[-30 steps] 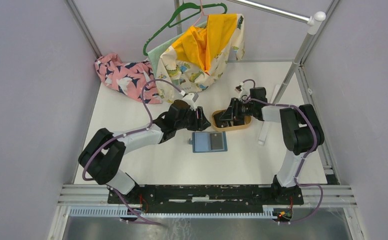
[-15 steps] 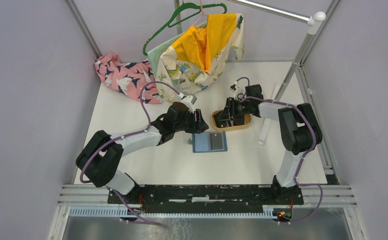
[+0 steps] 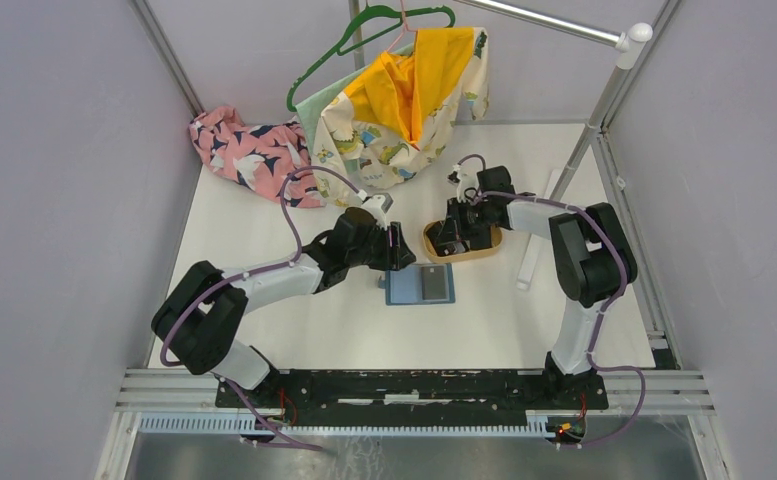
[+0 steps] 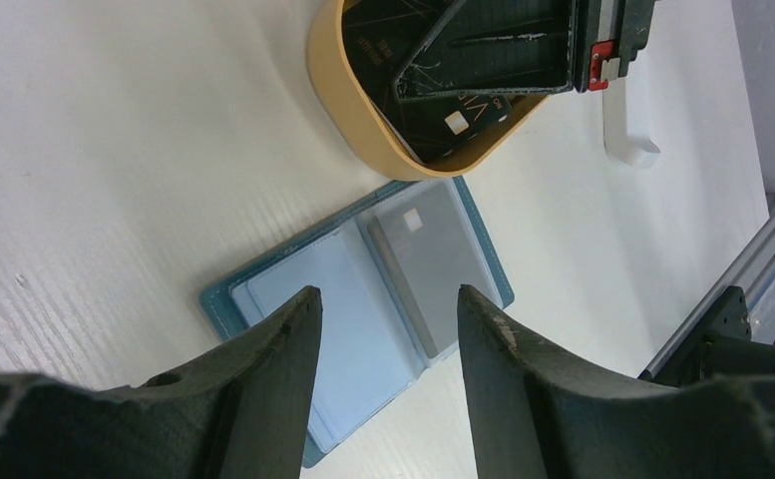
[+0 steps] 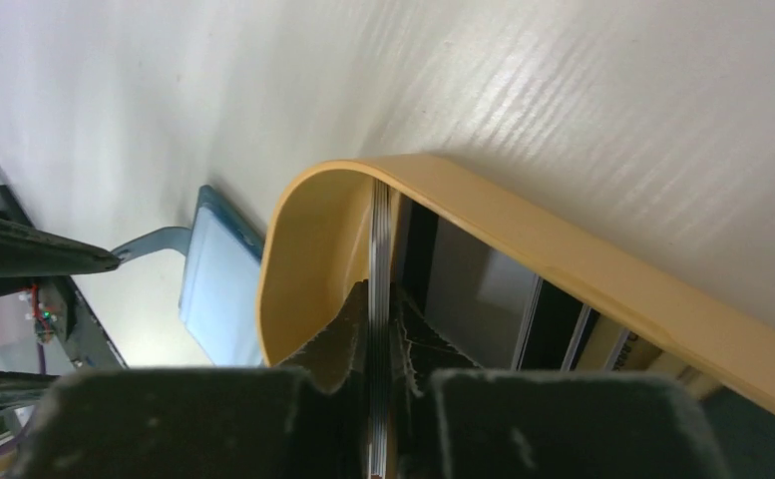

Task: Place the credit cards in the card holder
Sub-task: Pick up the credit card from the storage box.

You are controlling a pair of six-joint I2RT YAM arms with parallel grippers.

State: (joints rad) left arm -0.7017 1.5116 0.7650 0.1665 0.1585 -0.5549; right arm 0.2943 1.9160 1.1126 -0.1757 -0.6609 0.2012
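The teal card holder [image 3: 419, 284] lies open on the table, and a grey card [image 4: 428, 264] sits in its right half [image 4: 363, 299]. My left gripper [image 4: 383, 309] hovers open just above it, with nothing between its fingers [image 3: 396, 247]. My right gripper [image 5: 381, 319] reaches into the tan tray [image 5: 308, 249] and is shut on a thin stack of credit cards [image 5: 380, 249], seen edge-on against the tray wall. More dark and pale cards [image 5: 483, 289] lie in the tray behind it. From above, the right gripper [image 3: 454, 232] covers part of the tray [image 3: 464, 252].
Pink patterned cloth [image 3: 239, 145] and yellow and cream garments [image 3: 404, 95] on a green hanger lie at the back of the table. A white strip [image 3: 529, 262] lies to the right of the tray. A metal pole [image 3: 589, 120] slants at the back right.
My right gripper has closed on the stack of cards in the tray, and its wrist has shifted slightly left. My left gripper has stayed open above the card holder.
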